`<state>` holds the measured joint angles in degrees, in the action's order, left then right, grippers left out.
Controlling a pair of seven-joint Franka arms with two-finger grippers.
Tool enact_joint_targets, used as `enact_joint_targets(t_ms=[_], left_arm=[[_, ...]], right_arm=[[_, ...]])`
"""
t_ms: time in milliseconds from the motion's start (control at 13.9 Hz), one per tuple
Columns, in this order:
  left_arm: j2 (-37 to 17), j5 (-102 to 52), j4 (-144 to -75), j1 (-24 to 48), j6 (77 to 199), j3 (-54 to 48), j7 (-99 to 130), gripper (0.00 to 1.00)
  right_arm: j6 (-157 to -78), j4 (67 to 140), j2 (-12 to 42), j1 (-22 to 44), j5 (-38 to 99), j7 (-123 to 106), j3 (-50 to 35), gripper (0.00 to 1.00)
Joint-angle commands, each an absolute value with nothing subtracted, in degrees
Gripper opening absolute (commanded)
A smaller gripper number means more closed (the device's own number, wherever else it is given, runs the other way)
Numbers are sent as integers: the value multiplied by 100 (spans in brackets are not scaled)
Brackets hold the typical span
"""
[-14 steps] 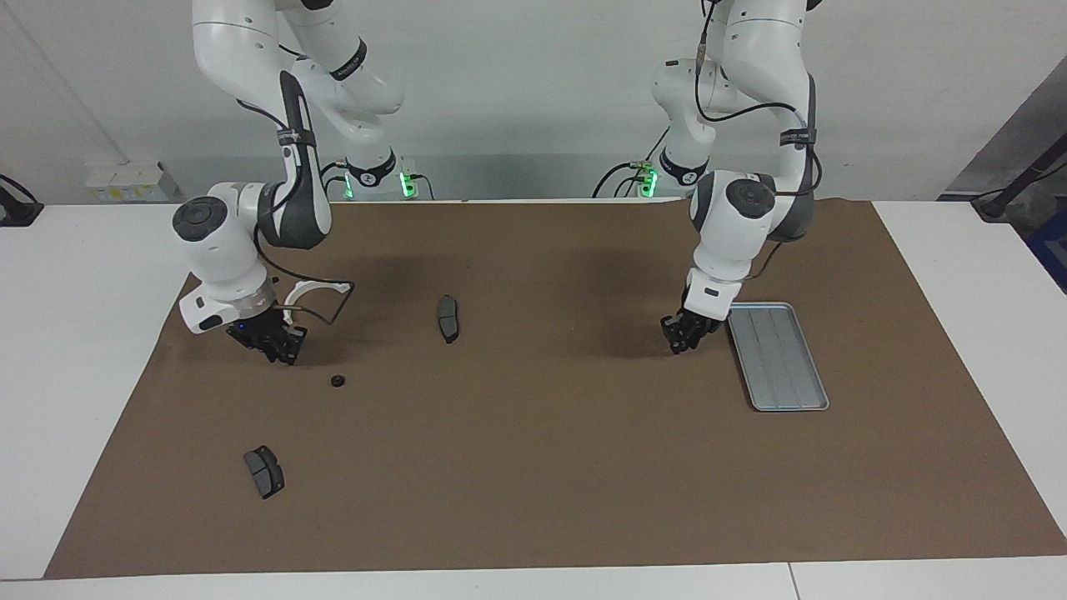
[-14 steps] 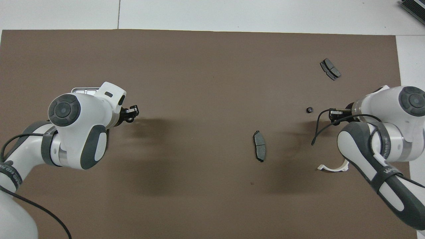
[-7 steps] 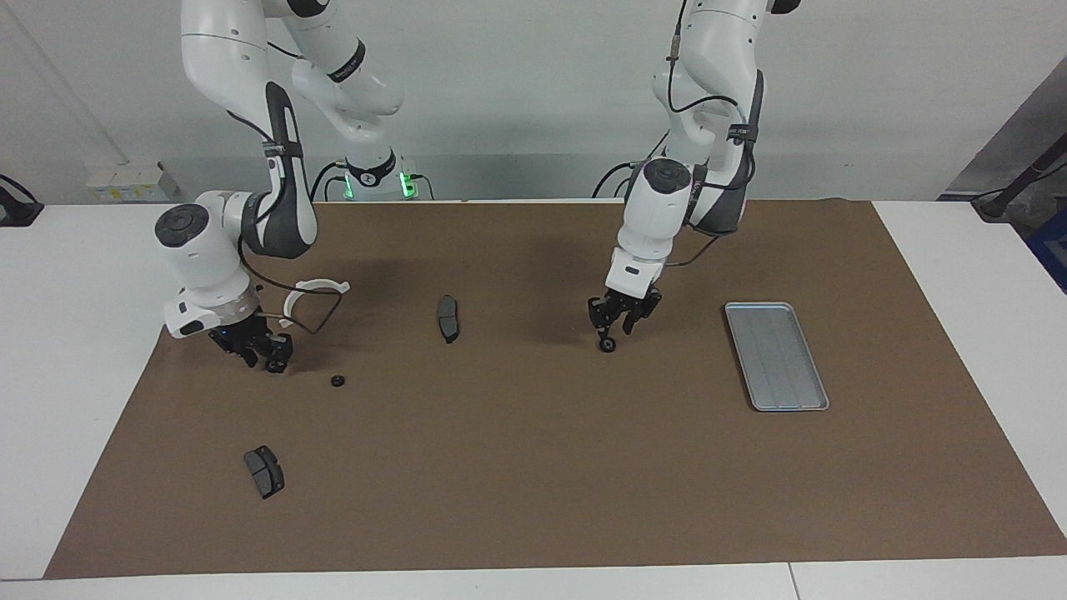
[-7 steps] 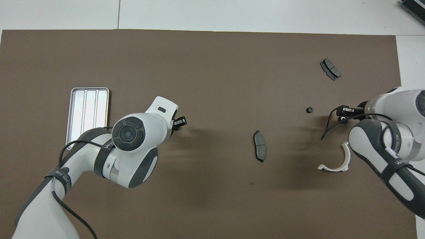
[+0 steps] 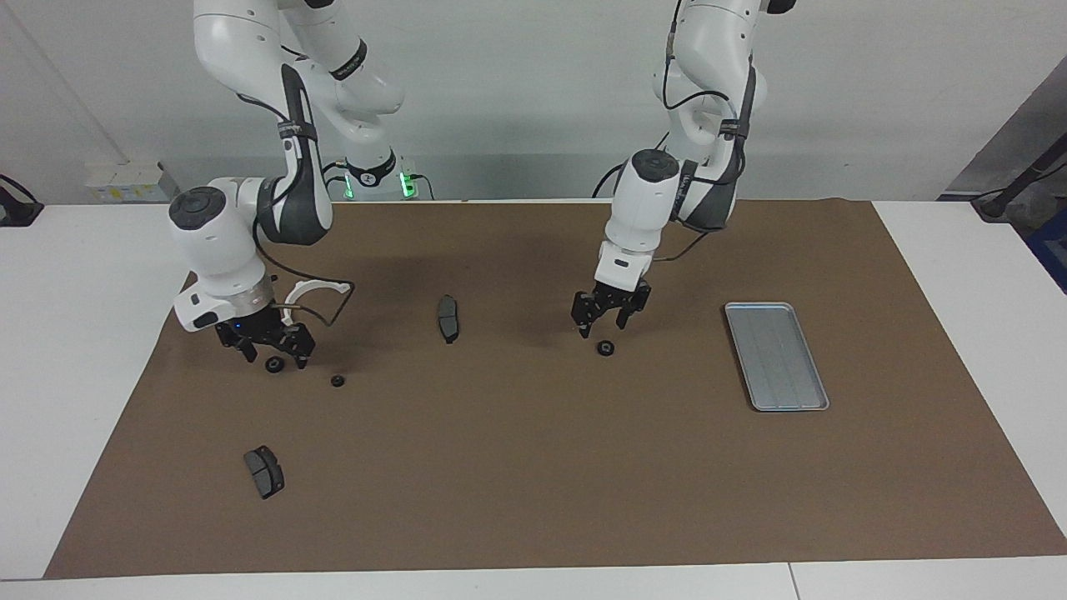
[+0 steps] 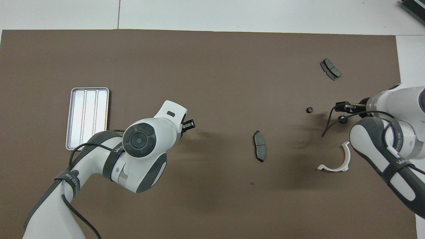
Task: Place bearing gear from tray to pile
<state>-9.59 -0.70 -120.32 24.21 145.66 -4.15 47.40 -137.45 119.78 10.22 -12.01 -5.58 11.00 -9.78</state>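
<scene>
On the brown-matted desk [image 5: 533, 467], three small black bearing gears are lying: one [image 5: 606, 348] under the open left end effector [image 5: 602, 322], one [image 5: 273, 365] under the open right end effector [image 5: 271, 354], one [image 5: 338, 381] beside it.

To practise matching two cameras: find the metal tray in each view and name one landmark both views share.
Facing view: the tray lies on the brown mat toward the left arm's end of the table.
Overhead view: the tray lies at that same end.
Shared landmark: the brake pad near the table's middle.
</scene>
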Motion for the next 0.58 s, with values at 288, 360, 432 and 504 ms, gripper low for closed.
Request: enact_joint_targets(t_ms=[288,360,432,504], left_arm=[[-941,-35,-11206,951,13087,-431,2823,70],[-923,-35,-11284,793,13078,-439,2743,55],[-888,-35,-11433,765,13148,-431,2733,38],[-853,-35,-11522,739,13201,-431,2725,28]], right_arm=[[-13579,11690,976,402,-483,2977,-993,100],[-13570,11602,1002,648,-483,3188,-984,100],[-13562,11462,1106,877,-492,3469,-993,100],[-13544,11322,1186,1114,-492,3715,-984,100]])
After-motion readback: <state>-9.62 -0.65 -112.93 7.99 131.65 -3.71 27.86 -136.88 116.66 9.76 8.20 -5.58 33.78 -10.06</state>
